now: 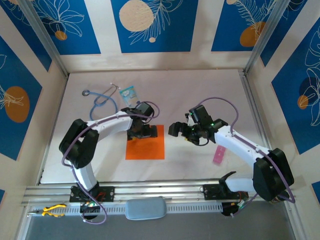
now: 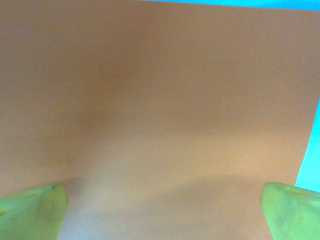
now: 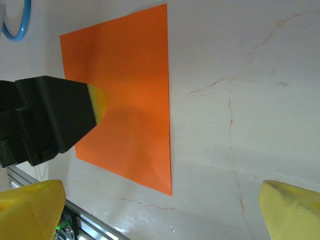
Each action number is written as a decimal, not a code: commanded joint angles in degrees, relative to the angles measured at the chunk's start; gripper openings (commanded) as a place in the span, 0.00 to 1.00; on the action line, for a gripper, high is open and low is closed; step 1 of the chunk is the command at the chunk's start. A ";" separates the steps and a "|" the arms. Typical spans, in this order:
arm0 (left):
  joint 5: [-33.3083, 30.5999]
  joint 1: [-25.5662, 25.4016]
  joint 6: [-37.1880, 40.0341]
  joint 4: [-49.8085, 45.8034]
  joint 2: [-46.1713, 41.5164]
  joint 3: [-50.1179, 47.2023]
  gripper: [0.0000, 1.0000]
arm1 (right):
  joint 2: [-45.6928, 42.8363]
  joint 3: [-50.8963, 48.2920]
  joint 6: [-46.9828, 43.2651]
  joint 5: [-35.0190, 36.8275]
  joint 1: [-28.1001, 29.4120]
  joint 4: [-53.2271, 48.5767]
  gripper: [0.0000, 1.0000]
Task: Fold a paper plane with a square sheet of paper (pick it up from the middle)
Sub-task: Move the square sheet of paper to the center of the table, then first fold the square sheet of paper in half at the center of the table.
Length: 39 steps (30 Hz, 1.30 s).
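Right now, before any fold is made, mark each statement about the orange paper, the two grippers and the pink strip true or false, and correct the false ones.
1. The bright orange square sheet of paper lies flat and unfolded on the white table. True.
2. The left gripper is shut on the sheet. False: its fingers stand wide apart over it.
3. The right gripper is open, to the right of the sheet. True.
4. The small pink flat strip lies on the sheet. False: it lies on the table by the right arm, apart from the sheet.
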 commanded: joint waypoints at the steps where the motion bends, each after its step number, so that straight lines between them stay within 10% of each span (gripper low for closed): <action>1: 0.28 -1.25 -0.92 -2.27 1.01 0.54 0.99 | 1.16 -1.10 2.16 -0.81 0.48 1.39 0.99; 39: -4.02 -4.31 1.85 -6.79 14.15 4.68 0.99 | 3.40 -1.06 2.35 1.36 0.48 -0.78 0.99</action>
